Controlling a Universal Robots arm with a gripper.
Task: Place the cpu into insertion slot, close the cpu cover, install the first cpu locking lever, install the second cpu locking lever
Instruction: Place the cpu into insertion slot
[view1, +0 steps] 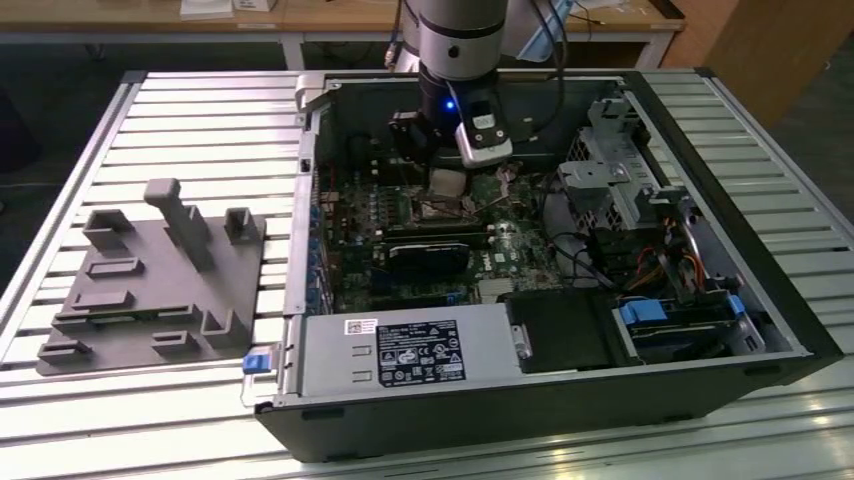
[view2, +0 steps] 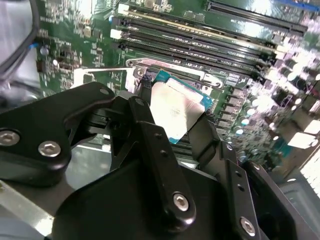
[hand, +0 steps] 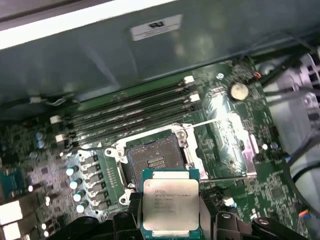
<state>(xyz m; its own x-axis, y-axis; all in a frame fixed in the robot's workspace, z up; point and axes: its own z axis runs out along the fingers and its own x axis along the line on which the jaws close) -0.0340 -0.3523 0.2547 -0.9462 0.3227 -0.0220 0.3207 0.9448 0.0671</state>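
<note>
Gripping the cpu (hand: 170, 202) by two edges, with the gripper (view2: 173, 114) squeezed tight on it, shiny face up. Hanging just above the dark insertion slot (hand: 152, 162), not in it yet. Off to one side of the gripper, beside the slot: the cpu cover (hand: 246, 147), flipped open.

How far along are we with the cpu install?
Nothing is seated yet. The gripper holds the cpu by its edges near the insertion slot, which is empty. The cpu cover lies flipped open beside the slot, so placing, closing and both levers remain.
</note>
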